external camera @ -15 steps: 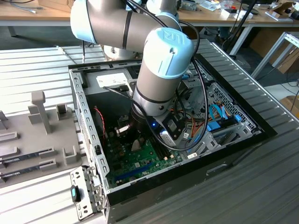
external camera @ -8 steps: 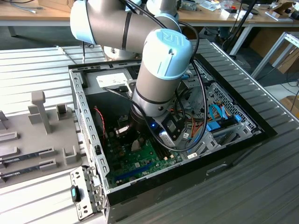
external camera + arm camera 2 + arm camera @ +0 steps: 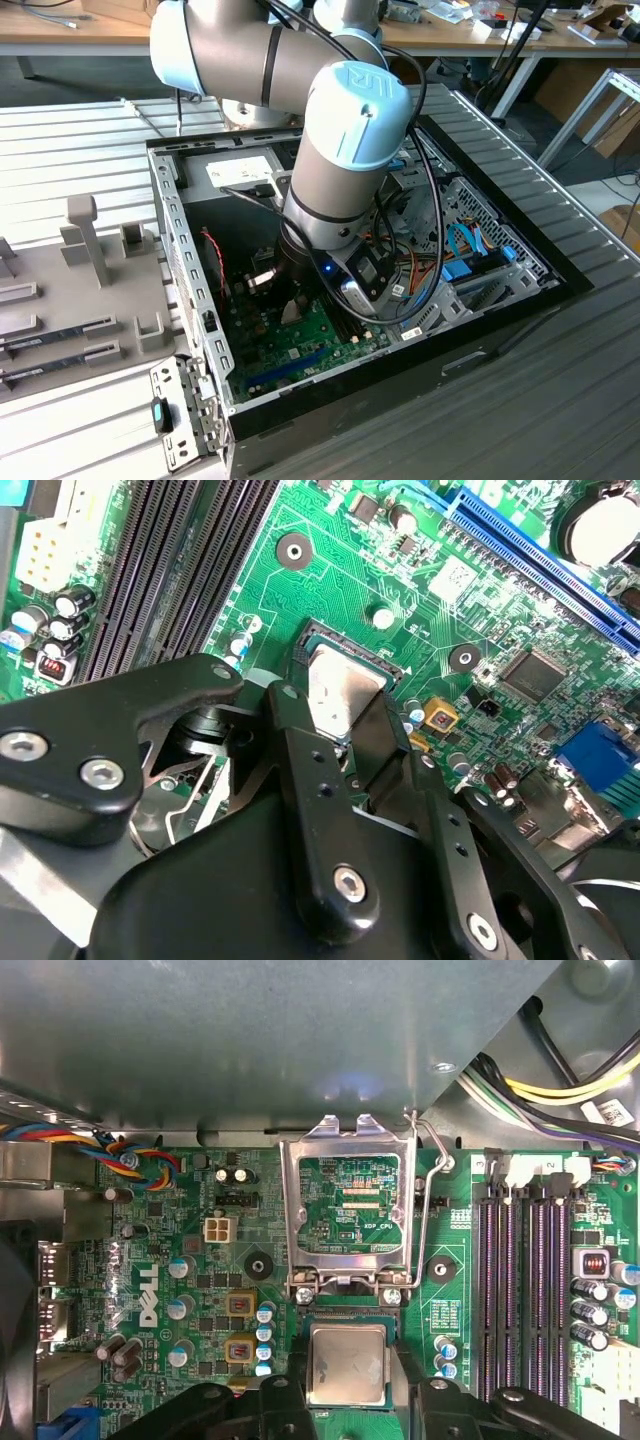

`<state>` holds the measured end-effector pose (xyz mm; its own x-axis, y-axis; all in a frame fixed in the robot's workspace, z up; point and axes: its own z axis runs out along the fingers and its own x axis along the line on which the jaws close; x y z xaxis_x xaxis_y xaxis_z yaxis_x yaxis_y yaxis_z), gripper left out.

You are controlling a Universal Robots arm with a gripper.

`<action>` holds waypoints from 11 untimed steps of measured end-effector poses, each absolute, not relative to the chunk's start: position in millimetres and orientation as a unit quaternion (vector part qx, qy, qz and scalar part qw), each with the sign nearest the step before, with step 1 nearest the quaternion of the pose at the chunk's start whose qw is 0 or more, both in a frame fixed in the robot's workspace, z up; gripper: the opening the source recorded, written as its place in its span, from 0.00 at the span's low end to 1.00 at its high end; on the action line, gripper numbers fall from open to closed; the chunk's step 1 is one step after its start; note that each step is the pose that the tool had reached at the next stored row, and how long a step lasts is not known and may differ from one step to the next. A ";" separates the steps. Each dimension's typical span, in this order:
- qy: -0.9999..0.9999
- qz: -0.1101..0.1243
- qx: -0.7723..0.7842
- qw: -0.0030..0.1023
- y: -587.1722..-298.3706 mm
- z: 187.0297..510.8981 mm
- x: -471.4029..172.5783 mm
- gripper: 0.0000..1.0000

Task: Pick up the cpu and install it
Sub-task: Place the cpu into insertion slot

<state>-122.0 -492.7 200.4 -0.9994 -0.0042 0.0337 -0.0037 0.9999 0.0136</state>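
A black two-fingered gripper (image 3: 338,705) reaches down into an open computer case, its fingers (image 3: 300,770) pinching the cpu (image 3: 347,1362) by two opposite edges. This probably keeps the thin chip level and leaves its underside free. The cpu, silvery with a narrow green rim, sits within the dark frame of the socket (image 3: 347,1315) on the green board (image 3: 200,1290); whether it is fully seated or just above the contacts cannot be told. Just past the chip, the metal load plate (image 3: 300,1210) stands swung open with its wire lever (image 3: 428,1200) released beside it, leaving the socket exposed. The raised plate and lever are the nearest obstacles. Black memory slots (image 3: 520,1290) run alongside the socket, and a blue expansion slot (image 3: 540,560) lies further off. Coloured wires (image 3: 120,1160) bunch near the board's edge. In the exterior view the grey arm (image 3: 340,150) fills much of the case (image 3: 185,250), close to cables. A grey parts rack (image 3: 90,240) sits at the exterior view's left.
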 end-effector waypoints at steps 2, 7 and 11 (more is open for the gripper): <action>-1.000 -0.007 0.002 0.017 -492.6 200.4 -122.0 0.42; -1.000 -0.007 0.002 0.017 -492.6 201.7 -122.0 0.42; -1.000 -0.007 0.002 0.017 -492.6 203.3 -122.0 0.42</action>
